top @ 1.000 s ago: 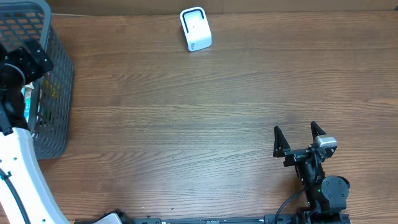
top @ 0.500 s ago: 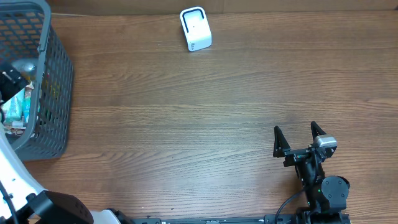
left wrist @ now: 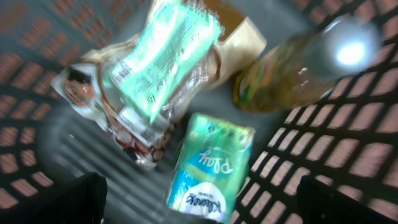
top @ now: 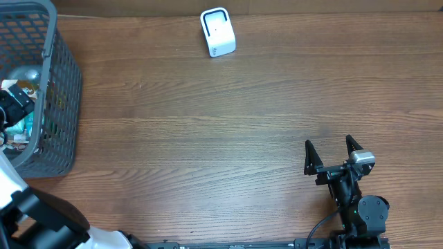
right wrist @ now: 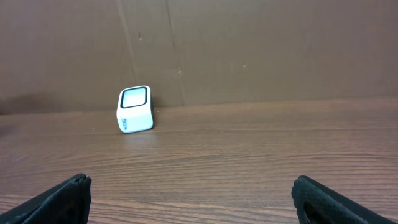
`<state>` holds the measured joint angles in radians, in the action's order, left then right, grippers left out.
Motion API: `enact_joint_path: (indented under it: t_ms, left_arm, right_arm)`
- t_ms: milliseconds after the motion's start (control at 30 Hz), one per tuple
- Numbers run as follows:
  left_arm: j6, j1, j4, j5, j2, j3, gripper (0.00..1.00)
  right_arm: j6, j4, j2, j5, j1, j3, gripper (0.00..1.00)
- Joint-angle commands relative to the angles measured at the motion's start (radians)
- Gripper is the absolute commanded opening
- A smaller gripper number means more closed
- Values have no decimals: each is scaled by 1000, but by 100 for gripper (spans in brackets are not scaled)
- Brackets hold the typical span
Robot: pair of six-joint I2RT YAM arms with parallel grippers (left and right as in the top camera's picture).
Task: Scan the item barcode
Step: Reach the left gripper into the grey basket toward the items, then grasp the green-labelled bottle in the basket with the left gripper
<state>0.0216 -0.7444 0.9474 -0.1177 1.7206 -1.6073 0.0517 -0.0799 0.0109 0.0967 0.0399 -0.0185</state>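
On my left, the basket [top: 61,83] sits at the left edge of the surface, up toward the far-left corner. It is grey mesh with tall walls. My left tool [top: 12,109] is down inside it, and from overhead I only catch its dark tip against the contents.

The left wrist view is blurred, but I can see the left tool [left wrist: 199,190] is wide, with one dark finger in each bottom corner of the frame and nothing gripped between them. On the basket floor, a crumpled snack wrapper [left wrist: 87,93] lies furthest left. A pale green packet [left wrist: 165,59] lies on top of it and leans onto a tan bag [left wrist: 239,31]. The pack [left wrist: 211,168], teal and green tissues, lies just below those, nearest the gap between my fingers. I can't tell whether the fingers touch it. To its right a bottle [left wrist: 292,68] of amber liquid stands upright against the mesh wall, with its capped end at the upper right.

The scanner [top: 217,32] is further right, a small white box at the far edge of the surface, a little left of centre and well apart from the basket. In the right wrist view the scanner [right wrist: 134,109] stands alone in front of the brown back wall, its pale, dark-rimmed window tilted upward.

My right tool [top: 333,155] is near the near-right corner of the surface. Its two black fingers are spread wide and point toward the far edge. From its own camera the right tool [right wrist: 199,199] holds nothing.
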Motion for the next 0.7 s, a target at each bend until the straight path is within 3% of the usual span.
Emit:
enact_joint_path:
  t_ms: [0, 167, 667]
  left_arm:
    - [-53, -2, 13, -31, 55, -16, 100]
    - [-124, -2, 10, -117, 114, -16, 100]
    - [-134, 3, 40, -120, 232, -16, 100]
  right_arm:
    - [1, 3, -8, -9, -3, 11, 100]
    - [1, 3, -8, -9, -3, 11, 100]
    - [1, 3, -8, -9, -3, 11, 100]
